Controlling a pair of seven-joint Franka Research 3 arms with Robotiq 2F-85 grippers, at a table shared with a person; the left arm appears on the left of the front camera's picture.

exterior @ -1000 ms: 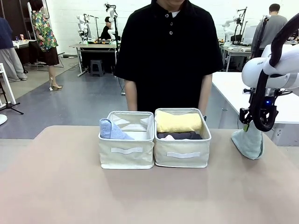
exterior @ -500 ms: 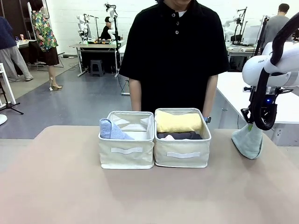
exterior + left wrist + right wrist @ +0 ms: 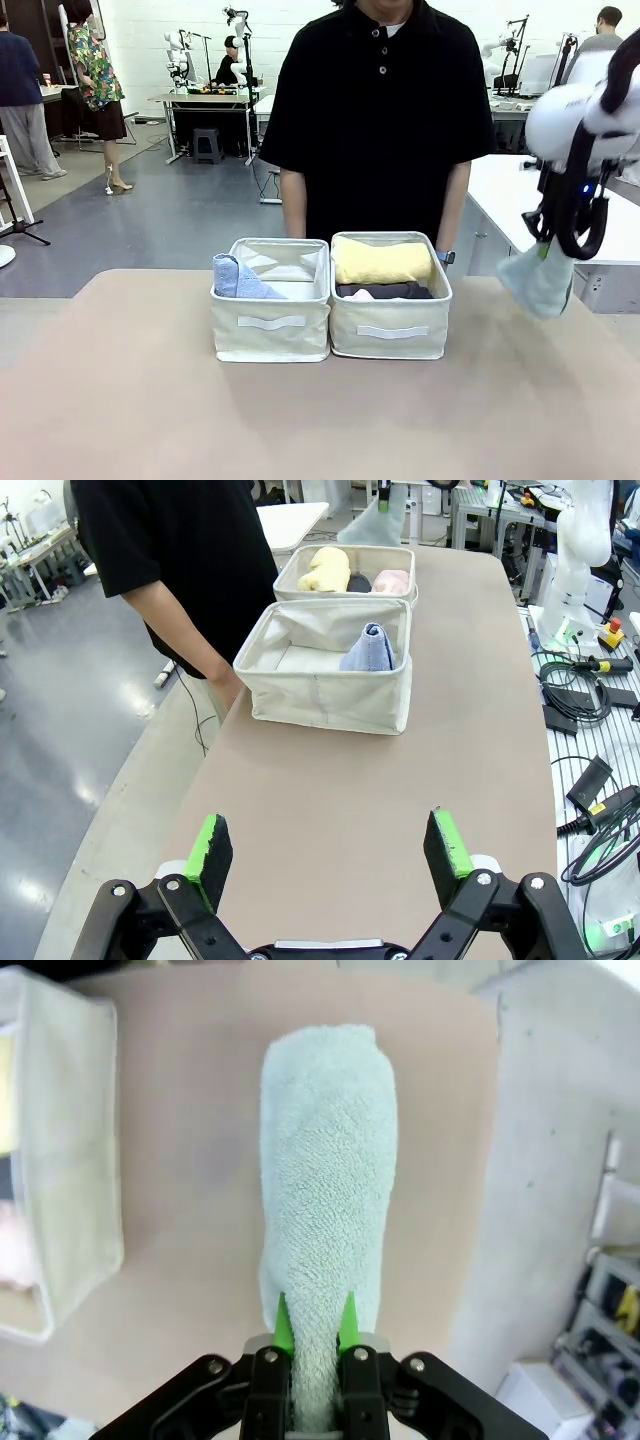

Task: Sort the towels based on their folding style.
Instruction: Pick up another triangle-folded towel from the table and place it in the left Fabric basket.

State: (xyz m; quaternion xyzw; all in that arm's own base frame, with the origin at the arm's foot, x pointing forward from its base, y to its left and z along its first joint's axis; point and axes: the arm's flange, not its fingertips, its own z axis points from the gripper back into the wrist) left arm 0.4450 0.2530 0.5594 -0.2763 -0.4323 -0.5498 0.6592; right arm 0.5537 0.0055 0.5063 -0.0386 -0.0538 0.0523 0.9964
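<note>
Terry, grey-teal towel [image 3: 325,1190]: cone fold, narrow end clamped betw. right fingers [image 3: 283,1325]; hangs over right end of counter [image 3: 150,400], apart from bins. Left bin [image 3: 270,338]: lt-blue cone towel [image 3: 235,278]. Right bin [image 3: 390,342]: yellow roll [image 3: 382,262] behind dark grey roll [image 3: 385,290]. Left fingers [image 3: 210,848]: wide apart above counter.

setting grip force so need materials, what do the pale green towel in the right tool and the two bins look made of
The pale green towel looks like cotton terry, matte, with a fuzzy looped pile plain in the right wrist view; the fibre itself is a guess. The left bin and right bin seem to be cream woven fabric, canvas-like and matte, with soft walls and a sewn strap on each front.
</note>
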